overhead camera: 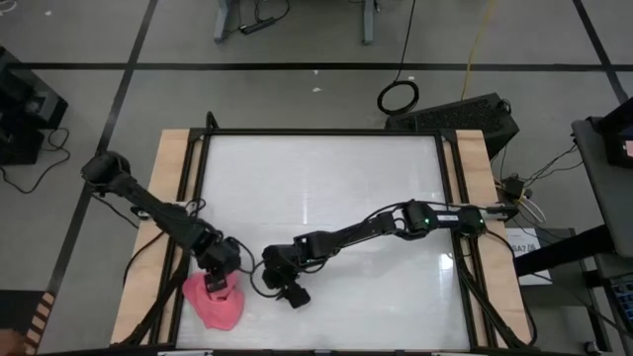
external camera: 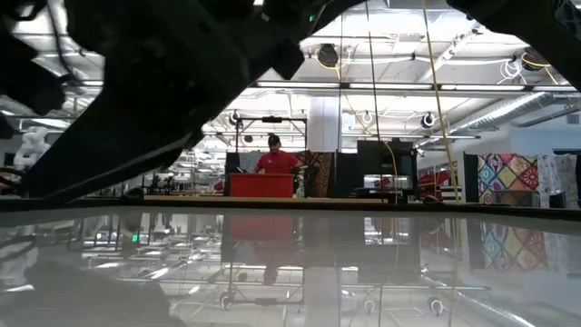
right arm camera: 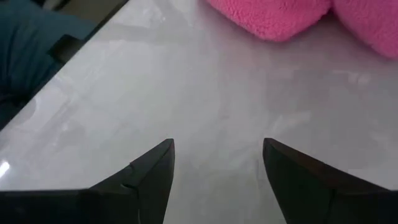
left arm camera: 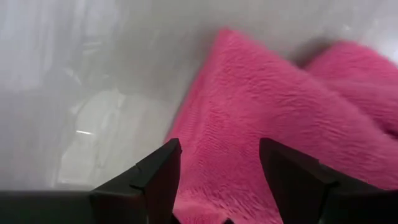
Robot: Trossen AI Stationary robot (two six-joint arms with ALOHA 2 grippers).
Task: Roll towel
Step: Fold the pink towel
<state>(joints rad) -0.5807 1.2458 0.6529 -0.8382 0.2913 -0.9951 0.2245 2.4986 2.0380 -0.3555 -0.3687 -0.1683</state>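
The bright pink towel (overhead camera: 220,307) lies bunched on the table near its near left corner. It also shows in the left wrist view (left arm camera: 261,106) and the right wrist view (right arm camera: 280,15). My left gripper (overhead camera: 214,284) is open right over the towel's far part, and pink cloth fills the gap between its fingers (left arm camera: 219,168). My right gripper (overhead camera: 289,293) is open and empty over bare table just to the right of the towel (right arm camera: 217,165). My left gripper comes at the towel's far part (left arm camera: 217,143) from above with its fingers spread, one on each side of a raised stretch of cloth. I cannot tell whether the fingers touch the cloth. The towel lies on the table.
The white table top (overhead camera: 326,188) has wooden side rails and a dark frame. Cables run along the left rail beside my left arm. In the low view a person in red (external camera: 275,161) stands far behind the table in the room.
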